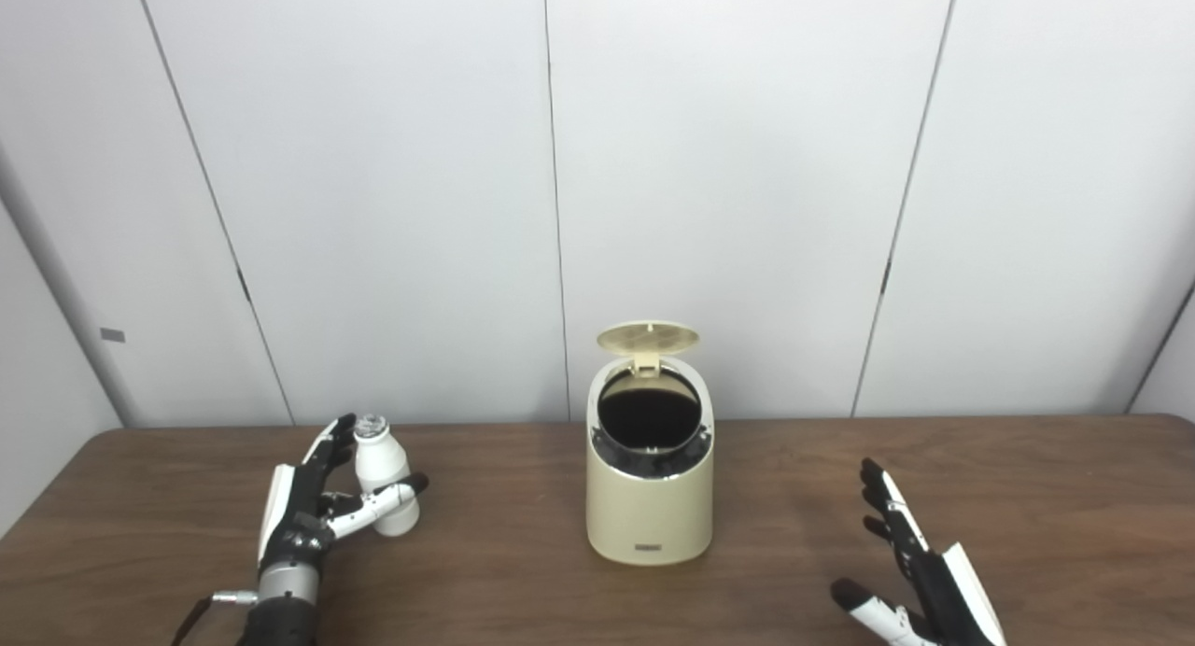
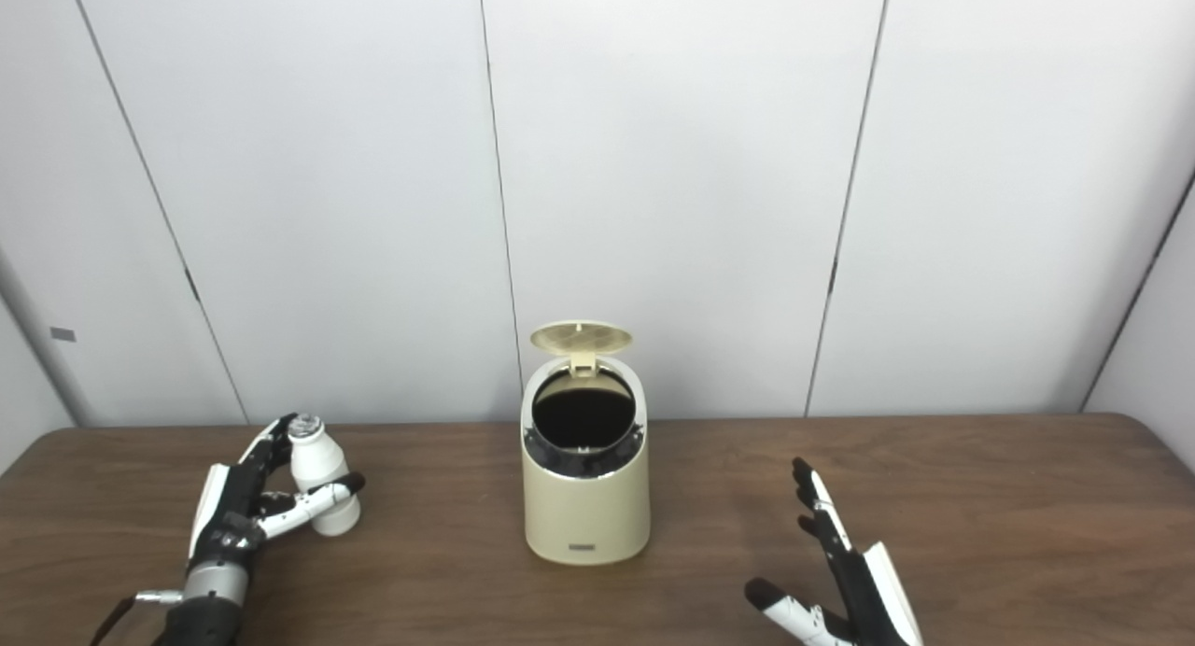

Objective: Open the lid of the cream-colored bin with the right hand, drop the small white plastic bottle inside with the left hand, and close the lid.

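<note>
Fingers [image 1: 327, 455] of left hand [image 1: 308, 506] are beside the bottle [image 1: 383, 478], thumb across its front; whether there is a grip firm enough to lift, cannot tell. Right hand [image 1: 910, 562] splayed, holding nothing, hovering right of bin [image 1: 649, 497]. Bin stands mid-worktop [image 1: 784, 497], mouth up and tilted toward camera, lid [image 1: 648, 337] hinged up at back. Bottle stands upright left of bin, well apart, long axis vertical, cap up. Step judged: lift bottle. Close grip, raise straight, keep it vertical, clear the rim, release over the opening.

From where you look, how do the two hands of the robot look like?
Both hands are alike: black fingers, white thumbs tipped black, and a white plate on the back. The left hand ends in a silver wrist ring with a thin cable beside it. The right hand is cut off at the wrist.
</note>
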Action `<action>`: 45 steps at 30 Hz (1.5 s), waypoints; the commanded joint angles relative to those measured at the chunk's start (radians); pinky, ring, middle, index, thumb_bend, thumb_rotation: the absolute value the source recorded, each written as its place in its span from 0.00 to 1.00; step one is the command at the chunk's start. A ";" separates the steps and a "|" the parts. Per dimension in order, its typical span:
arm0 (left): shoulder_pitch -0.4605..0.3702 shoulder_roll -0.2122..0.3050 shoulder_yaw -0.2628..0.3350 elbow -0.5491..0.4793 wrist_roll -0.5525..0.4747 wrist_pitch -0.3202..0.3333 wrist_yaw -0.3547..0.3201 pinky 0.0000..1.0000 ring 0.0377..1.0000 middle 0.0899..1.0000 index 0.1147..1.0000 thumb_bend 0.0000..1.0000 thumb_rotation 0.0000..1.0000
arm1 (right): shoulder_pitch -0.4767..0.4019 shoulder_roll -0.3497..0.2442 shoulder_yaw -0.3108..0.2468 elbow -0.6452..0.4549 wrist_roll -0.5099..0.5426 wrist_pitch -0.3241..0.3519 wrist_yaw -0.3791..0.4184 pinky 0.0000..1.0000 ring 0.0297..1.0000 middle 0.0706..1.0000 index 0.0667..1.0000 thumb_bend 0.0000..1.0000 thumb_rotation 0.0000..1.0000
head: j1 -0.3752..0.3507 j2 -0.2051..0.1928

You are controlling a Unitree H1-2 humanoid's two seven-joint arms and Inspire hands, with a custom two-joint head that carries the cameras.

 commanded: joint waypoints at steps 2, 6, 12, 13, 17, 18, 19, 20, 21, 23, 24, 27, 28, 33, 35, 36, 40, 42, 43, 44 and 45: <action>-0.033 -0.010 -0.036 -0.023 0.001 -0.002 -0.044 0.85 0.90 0.88 0.91 1.00 0.31 | -0.017 0.000 -0.007 -0.036 -0.004 -0.006 -0.010 0.88 0.95 0.97 0.98 1.00 0.85 | -0.002 -0.001; -0.031 -0.029 -0.045 -0.028 -0.023 -0.028 -0.056 0.85 0.89 0.86 0.87 1.00 0.27 | -0.019 -0.001 -0.006 -0.030 -0.007 -0.007 -0.011 0.88 0.95 0.97 0.98 1.00 0.85 | -0.003 -0.002; -0.029 -0.052 -0.056 -0.037 -0.035 -0.040 -0.059 0.82 0.85 0.81 0.82 1.00 0.23 | -0.023 -0.003 -0.006 -0.009 -0.007 -0.023 -0.016 0.88 0.95 0.97 0.98 1.00 0.85 | -0.007 -0.003; -0.028 -0.063 -0.049 -0.037 -0.029 -0.054 -0.032 0.80 0.83 0.79 0.79 1.00 0.21 | -0.023 -0.002 -0.006 -0.009 -0.006 -0.021 -0.017 0.88 0.95 0.97 0.98 1.00 0.85 | -0.008 -0.003; -0.031 -0.106 -0.010 -0.020 0.031 -0.101 0.141 0.53 0.57 0.55 0.54 0.90 0.02 | -0.022 0.002 -0.005 -0.019 -0.007 -0.015 -0.018 0.89 0.95 0.97 0.98 1.00 0.85 | -0.009 -0.004; -0.033 -0.112 -0.004 -0.013 0.048 -0.115 0.179 0.49 0.52 0.49 0.49 0.71 0.01 | -0.021 0.003 -0.005 -0.025 -0.007 -0.009 -0.016 0.89 0.95 0.97 0.98 1.00 0.85 | -0.009 -0.004; -0.034 -0.117 0.003 -0.006 0.058 -0.130 0.209 0.44 0.48 0.46 0.47 0.61 0.00 | -0.021 0.004 -0.005 -0.028 -0.009 -0.006 -0.015 0.88 0.95 0.97 0.98 1.00 0.85 | -0.009 -0.003; -0.035 -0.119 0.007 0.001 0.067 -0.145 0.230 0.40 0.45 0.43 0.45 0.56 0.00 | -0.020 0.005 -0.005 -0.030 -0.006 -0.005 -0.014 0.88 0.95 0.97 0.98 1.00 0.85 | -0.008 -0.003; -0.036 -0.119 0.011 0.008 0.069 -0.165 0.243 0.37 0.43 0.42 0.44 0.53 0.00 | -0.020 0.006 -0.006 -0.030 -0.001 -0.005 -0.013 0.88 0.95 0.97 0.98 1.00 0.85 | -0.008 -0.003; -0.035 -0.121 0.017 0.011 0.065 -0.182 0.255 0.34 0.43 0.42 0.42 0.51 0.00 | -0.020 0.006 -0.006 -0.027 -0.002 -0.010 -0.013 0.89 0.95 0.97 0.98 1.00 0.84 | -0.007 -0.003; -0.034 -0.122 0.019 0.012 0.063 -0.187 0.257 0.34 0.43 0.42 0.41 0.51 0.00 | -0.020 0.005 -0.006 -0.026 -0.003 -0.011 -0.014 0.89 0.95 0.97 0.98 1.00 0.85 | -0.006 -0.003; -0.025 -0.121 0.016 -0.004 0.063 -0.207 0.250 0.34 0.43 0.42 0.41 0.51 0.00 | -0.021 0.006 -0.005 -0.027 -0.007 -0.012 -0.016 0.89 0.95 0.97 0.98 1.00 0.85 | -0.006 -0.003; -0.020 -0.121 0.013 -0.015 0.067 -0.214 0.249 0.33 0.43 0.42 0.41 0.51 0.00 | -0.021 0.007 -0.006 -0.027 -0.006 -0.012 -0.017 0.89 0.95 0.97 0.98 1.00 0.85 | -0.005 -0.004; 0.004 -0.122 -0.005 -0.092 0.081 -0.247 0.235 0.31 0.40 0.40 0.43 0.50 0.00 | -0.022 0.009 -0.005 -0.026 -0.004 -0.012 -0.016 0.89 0.95 0.97 0.98 1.00 0.84 | -0.004 -0.004; 0.014 -0.120 -0.016 -0.132 0.095 -0.269 0.234 0.32 0.41 0.41 0.43 0.50 0.00 | -0.023 0.010 -0.004 -0.025 -0.006 -0.013 -0.017 0.89 0.95 0.96 0.98 1.00 0.85 | -0.003 -0.004; 0.019 -0.120 -0.022 -0.159 0.105 -0.274 0.231 0.32 0.41 0.41 0.43 0.50 0.00 | -0.023 0.010 -0.003 -0.023 -0.010 -0.013 -0.019 0.89 0.95 0.96 0.98 1.00 0.85 | -0.003 -0.004; 0.041 -0.120 -0.050 -0.286 0.133 -0.289 0.200 0.33 0.42 0.43 0.41 0.50 0.00 | -0.028 0.013 -0.001 -0.017 -0.015 -0.014 -0.022 0.88 0.95 0.96 0.97 1.00 0.85 | -0.005 -0.005; 0.050 -0.123 -0.064 -0.352 0.135 -0.301 0.177 0.33 0.41 0.44 0.42 0.50 0.00 | -0.031 0.015 0.000 -0.013 -0.018 -0.013 -0.024 0.89 0.95 0.96 0.98 1.00 0.85 | -0.008 -0.007; 0.054 -0.127 -0.072 -0.386 0.129 -0.309 0.163 0.33 0.41 0.44 0.42 0.50 0.00 | -0.033 0.016 0.000 -0.010 -0.019 -0.013 -0.026 0.89 0.95 0.96 0.98 1.00 0.85 | -0.008 -0.007; 0.056 -0.130 -0.079 -0.414 0.125 -0.325 0.152 0.33 0.40 0.44 0.42 0.50 0.00 | -0.034 0.016 0.000 -0.007 -0.020 -0.014 -0.027 0.89 0.95 0.96 0.98 1.00 0.85 | -0.010 -0.007; 0.057 -0.131 -0.087 -0.439 0.132 -0.343 0.145 0.33 0.40 0.44 0.42 0.50 0.00 | -0.035 0.016 0.000 -0.003 -0.021 -0.015 -0.029 0.89 0.95 0.96 0.98 1.00 0.85 | -0.010 -0.007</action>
